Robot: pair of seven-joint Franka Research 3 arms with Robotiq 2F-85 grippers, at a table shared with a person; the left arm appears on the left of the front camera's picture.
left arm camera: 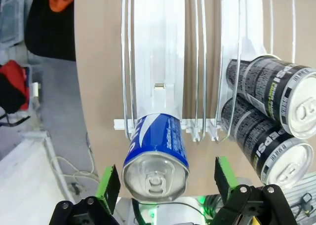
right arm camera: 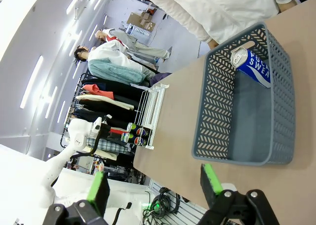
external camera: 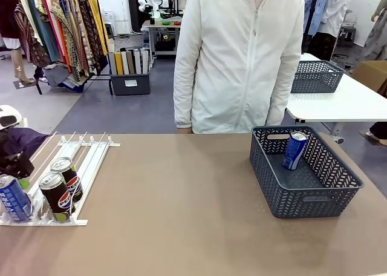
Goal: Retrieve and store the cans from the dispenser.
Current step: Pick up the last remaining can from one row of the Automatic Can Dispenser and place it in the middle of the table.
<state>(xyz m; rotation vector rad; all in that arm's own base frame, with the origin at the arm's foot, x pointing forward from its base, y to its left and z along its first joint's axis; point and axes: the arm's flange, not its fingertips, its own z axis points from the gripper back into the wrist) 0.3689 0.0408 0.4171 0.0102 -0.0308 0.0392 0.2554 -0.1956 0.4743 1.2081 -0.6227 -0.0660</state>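
The white dispenser [external camera: 92, 158] lies at the table's left end. At its near end stand a blue can [external camera: 13, 198] and two black Pepsi cans [external camera: 56, 196] [external camera: 65, 174]. My left gripper [external camera: 17, 172] hangs over the blue can. In the left wrist view the gripper [left arm camera: 165, 183] is open, its green pads [left arm camera: 109, 184] either side of the blue can [left arm camera: 157, 153] with gaps. The Pepsi cans [left arm camera: 276, 94] [left arm camera: 266, 143] sit one lane over on the dispenser [left arm camera: 158, 47]. My right gripper [right arm camera: 155, 185] is open and empty, off the table's end by the basket [right arm camera: 217, 106].
A dark grey mesh basket [external camera: 305, 206] stands at the table's right and holds one blue can [external camera: 295, 150] [right arm camera: 252, 64] leaning on its far wall. A person in a white jacket [external camera: 242, 58] stands at the far edge. Bare tabletop lies between dispenser and basket.
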